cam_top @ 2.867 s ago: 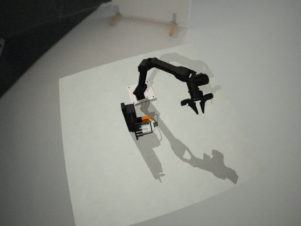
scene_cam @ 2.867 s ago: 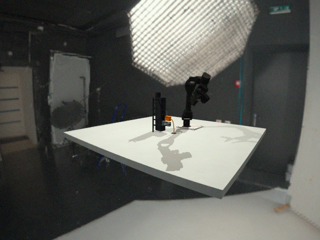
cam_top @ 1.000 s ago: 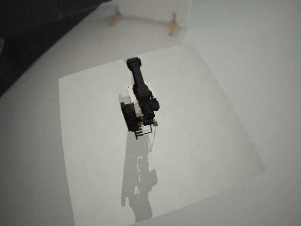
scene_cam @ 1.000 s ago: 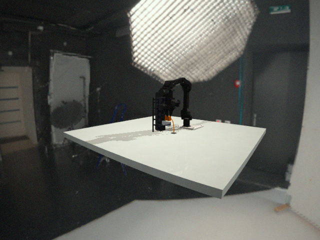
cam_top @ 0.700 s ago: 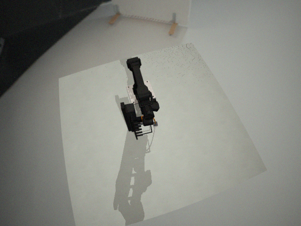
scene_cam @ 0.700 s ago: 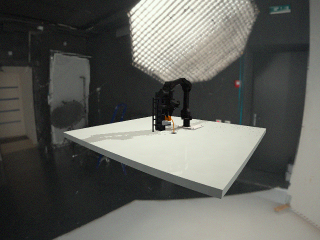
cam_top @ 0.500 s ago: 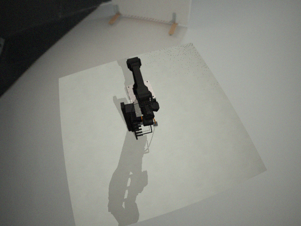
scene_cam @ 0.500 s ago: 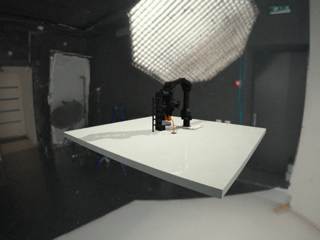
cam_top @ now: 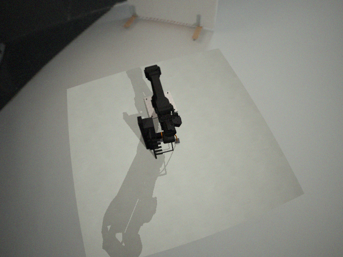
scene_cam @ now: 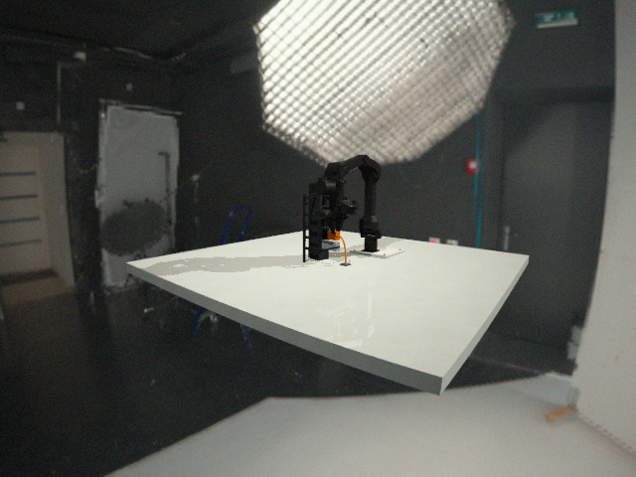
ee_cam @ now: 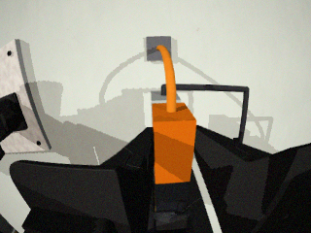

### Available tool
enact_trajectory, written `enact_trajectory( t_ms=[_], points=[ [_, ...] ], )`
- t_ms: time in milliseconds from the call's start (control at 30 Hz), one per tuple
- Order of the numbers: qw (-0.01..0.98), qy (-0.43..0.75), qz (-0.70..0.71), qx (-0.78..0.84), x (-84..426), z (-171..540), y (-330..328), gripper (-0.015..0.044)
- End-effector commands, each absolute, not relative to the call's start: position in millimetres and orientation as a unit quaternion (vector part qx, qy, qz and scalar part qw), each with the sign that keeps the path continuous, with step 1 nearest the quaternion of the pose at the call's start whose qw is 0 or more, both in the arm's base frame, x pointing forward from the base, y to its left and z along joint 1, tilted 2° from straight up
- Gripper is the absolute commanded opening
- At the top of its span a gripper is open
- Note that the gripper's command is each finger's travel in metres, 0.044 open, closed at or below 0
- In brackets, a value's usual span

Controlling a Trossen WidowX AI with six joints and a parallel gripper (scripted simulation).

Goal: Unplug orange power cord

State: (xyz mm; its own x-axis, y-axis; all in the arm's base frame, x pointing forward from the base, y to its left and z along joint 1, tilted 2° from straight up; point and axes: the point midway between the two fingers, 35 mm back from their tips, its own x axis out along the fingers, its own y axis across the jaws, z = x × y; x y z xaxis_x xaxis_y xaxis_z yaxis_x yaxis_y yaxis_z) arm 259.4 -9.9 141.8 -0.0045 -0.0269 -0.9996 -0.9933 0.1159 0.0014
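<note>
The orange plug (ee_cam: 174,155) (scene_cam: 334,236) is a block between my two black fingers. My gripper (ee_cam: 172,133) is shut on it, with a finger along each side. The orange cord (ee_cam: 170,80) (scene_cam: 345,248) rises from the plug's end and curves down to a small grey square base (ee_cam: 155,41) (scene_cam: 345,264) (cam_top: 177,141) on the table. The plug's other end meets dark parts in the wrist view; whether its prongs sit in a socket is hidden. I cannot clearly tell the power strip from the upright black structure (cam_top: 142,129) (scene_cam: 318,253) beside the plug.
A thin black wire frame (ee_cam: 209,87) (cam_top: 172,146) stands close to the plug and my fingers. A pale low box (scene_cam: 331,244) lies under the plug. My arm's pale base plate (ee_cam: 29,102) (scene_cam: 393,251) is on the table behind.
</note>
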Motion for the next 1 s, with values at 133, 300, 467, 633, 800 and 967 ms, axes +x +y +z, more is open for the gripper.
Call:
enact_trajectory(
  t_ms=[133, 300, 467, 633, 800, 967],
  points=[
    [0.523, 0.532, 0.466, -0.476, 263, 142, 4, 0.0],
    [0.523, 0.532, 0.466, -0.476, 265, 142, 12, 0.0],
    [0.523, 0.532, 0.466, -0.476, 265, 142, 20, 0.0],
    [0.523, 0.532, 0.466, -0.476, 266, 143, 28, 0.0],
    [0.523, 0.532, 0.467, -0.476, 266, 144, 36, 0.0],
    [0.522, 0.532, 0.467, -0.476, 262, 141, 26, 0.0105]
  ],
)
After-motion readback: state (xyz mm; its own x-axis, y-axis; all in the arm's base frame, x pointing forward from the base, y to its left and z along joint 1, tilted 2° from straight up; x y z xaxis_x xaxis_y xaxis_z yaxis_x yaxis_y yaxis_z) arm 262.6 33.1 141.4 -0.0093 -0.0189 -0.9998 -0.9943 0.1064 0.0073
